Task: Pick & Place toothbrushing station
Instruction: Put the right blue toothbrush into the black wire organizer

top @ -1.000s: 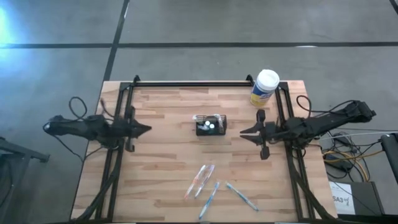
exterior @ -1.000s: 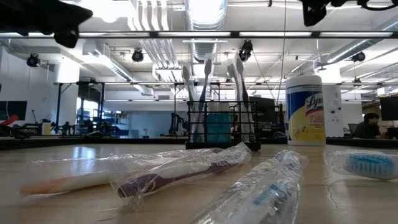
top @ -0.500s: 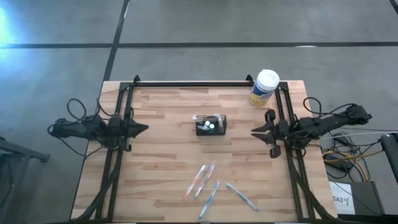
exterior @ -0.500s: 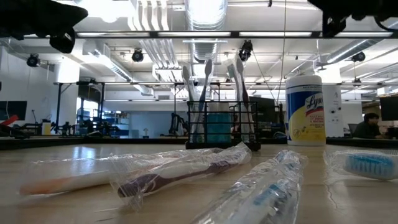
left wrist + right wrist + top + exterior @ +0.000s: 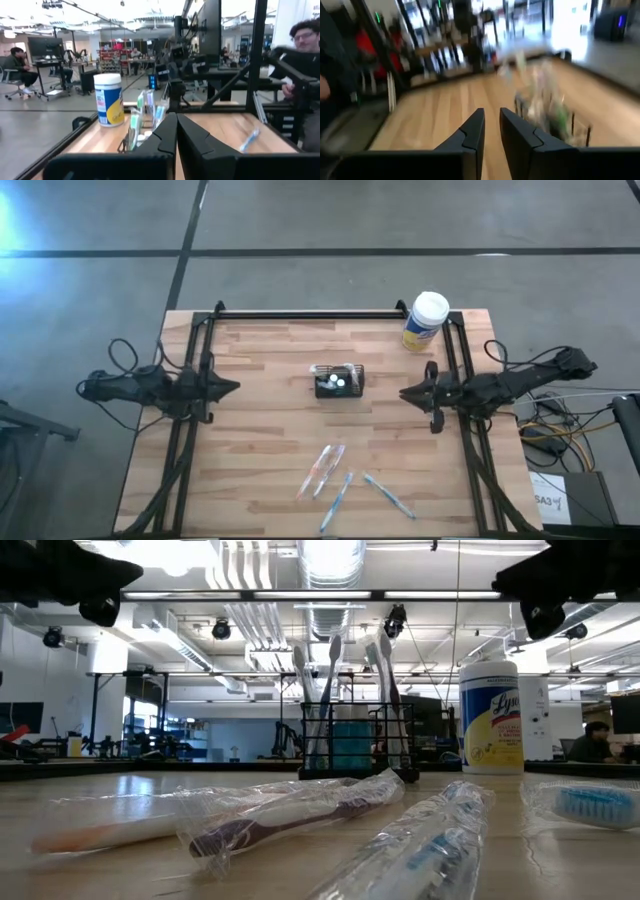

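Observation:
The toothbrushing station [image 5: 338, 381], a small black wire-mesh caddy, stands on its base at the middle of the wooden table with several toothbrushes [image 5: 330, 690] upright in it. It also shows in the low view [image 5: 355, 745] and, blurred, in the right wrist view [image 5: 547, 115]. My left gripper [image 5: 235, 388] hangs shut and level over the table's left side, pointing at the caddy from well off. My right gripper [image 5: 403, 392] hangs level to the caddy's right, its fingers [image 5: 475, 125] a narrow gap apart with nothing between them.
A yellow-and-blue canister with a white lid [image 5: 425, 320] stands at the far right corner. Four wrapped toothbrushes [image 5: 322, 468], [image 5: 337, 498], [image 5: 388, 494] lie near the front edge. Black frame rails [image 5: 300, 314] run along the far edge and both sides. A person [image 5: 300, 50] is beyond the table.
My right gripper has drawn back toward the table's right edge and sunk lower, rolling about its own axis as it went. The caddy and the wrapped toothbrushes lie where they were.

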